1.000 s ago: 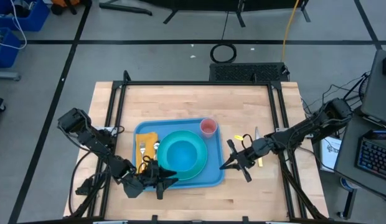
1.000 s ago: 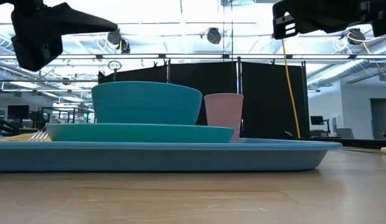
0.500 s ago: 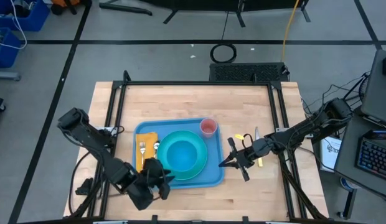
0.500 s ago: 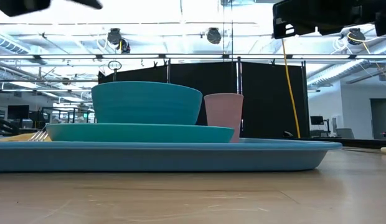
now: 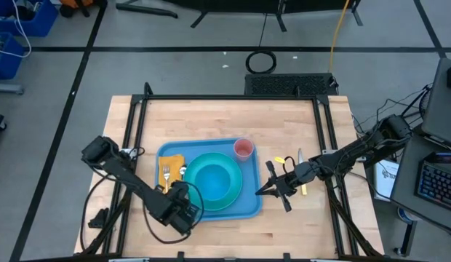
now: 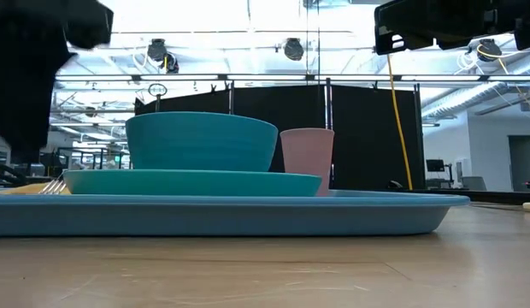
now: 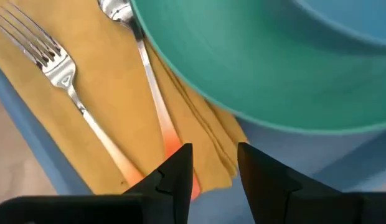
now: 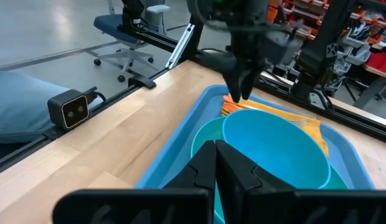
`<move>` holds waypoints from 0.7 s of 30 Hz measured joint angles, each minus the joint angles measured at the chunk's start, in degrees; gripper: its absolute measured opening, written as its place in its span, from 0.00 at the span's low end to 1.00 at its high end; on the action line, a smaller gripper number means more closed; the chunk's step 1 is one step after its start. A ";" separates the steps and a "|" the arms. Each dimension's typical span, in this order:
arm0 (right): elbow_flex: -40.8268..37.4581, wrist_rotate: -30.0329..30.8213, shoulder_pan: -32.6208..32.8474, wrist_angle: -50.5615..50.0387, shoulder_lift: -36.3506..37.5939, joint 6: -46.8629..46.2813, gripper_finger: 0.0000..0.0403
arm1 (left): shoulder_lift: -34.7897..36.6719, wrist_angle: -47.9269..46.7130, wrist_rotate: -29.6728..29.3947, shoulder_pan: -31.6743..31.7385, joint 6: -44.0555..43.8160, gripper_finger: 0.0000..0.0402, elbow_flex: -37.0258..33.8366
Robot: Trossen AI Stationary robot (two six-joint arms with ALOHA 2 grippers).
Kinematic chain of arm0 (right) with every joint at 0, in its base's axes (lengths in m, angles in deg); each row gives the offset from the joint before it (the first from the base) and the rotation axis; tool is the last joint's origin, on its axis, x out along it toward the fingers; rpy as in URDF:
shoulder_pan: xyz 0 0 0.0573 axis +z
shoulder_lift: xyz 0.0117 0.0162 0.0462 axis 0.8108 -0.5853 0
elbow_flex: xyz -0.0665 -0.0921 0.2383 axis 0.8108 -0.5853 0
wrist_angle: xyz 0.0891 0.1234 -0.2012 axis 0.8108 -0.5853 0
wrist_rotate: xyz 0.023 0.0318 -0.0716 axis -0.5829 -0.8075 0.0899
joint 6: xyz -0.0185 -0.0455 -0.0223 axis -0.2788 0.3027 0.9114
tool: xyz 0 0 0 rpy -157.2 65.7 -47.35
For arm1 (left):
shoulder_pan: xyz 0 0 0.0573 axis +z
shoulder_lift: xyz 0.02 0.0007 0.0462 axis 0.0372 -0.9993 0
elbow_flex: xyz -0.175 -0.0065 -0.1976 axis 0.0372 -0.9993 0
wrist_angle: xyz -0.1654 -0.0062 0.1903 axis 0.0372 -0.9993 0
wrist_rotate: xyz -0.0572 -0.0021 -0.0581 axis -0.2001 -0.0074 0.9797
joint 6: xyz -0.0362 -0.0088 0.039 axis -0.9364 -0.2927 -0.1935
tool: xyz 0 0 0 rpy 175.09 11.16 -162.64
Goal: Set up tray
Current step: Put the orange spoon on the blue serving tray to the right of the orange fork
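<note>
The light-blue tray (image 5: pixel 249 205) lies on the wooden table. On it are a teal plate (image 5: pixel 229 195) carrying a blue bowl (image 5: pixel 212 180), a pink cup (image 5: pixel 243 148) and an orange napkin (image 5: pixel 172 164) with a fork (image 7: pixel 62 68) and a spoon (image 7: pixel 146 68). My left gripper (image 5: pixel 183 205) (image 7: pixel 215 165) points down, open, over the napkin's near end, with the spoon handle's orange tip (image 7: pixel 173 149) next to one finger; whether it touches, I cannot tell. My right gripper (image 5: pixel 273 191) (image 8: pixel 216 152) is shut and hovers just right of the tray.
A knife (image 5: pixel 302 156) and a small yellow item (image 5: pixel 282 160) lie on the table right of the tray, by the right arm. Black frame rails (image 5: pixel 134 131) run along the table's sides. Bare wood (image 5: pixel 225 116) stretches beyond the tray's far edge.
My left gripper was raised over the tray's near-left corner. It swung down, tipped fingers-down, and has come in over the near end of the napkin. Nothing on the tray has moved.
</note>
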State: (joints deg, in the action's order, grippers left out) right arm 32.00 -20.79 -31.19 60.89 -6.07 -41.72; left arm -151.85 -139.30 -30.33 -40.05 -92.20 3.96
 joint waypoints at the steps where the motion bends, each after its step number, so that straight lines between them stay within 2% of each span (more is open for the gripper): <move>1: 0.00 0.00 0.00 0.02 0.00 0.00 0.00 | -0.24 -0.18 0.40 0.20 -0.05 0.32 -0.06; 11: 0.00 -0.02 0.00 -0.07 0.00 -0.17 0.00 | -3.40 -2.01 4.76 1.34 -1.90 0.32 -0.98; 21: 0.00 -0.02 0.00 -0.07 0.00 -0.17 0.00 | -4.97 -0.71 3.59 1.43 -0.59 0.32 -0.97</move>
State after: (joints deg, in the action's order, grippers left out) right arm 32.00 -20.82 -31.19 60.82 -6.07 -41.90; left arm -156.82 -140.00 -26.74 -38.62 -92.79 2.98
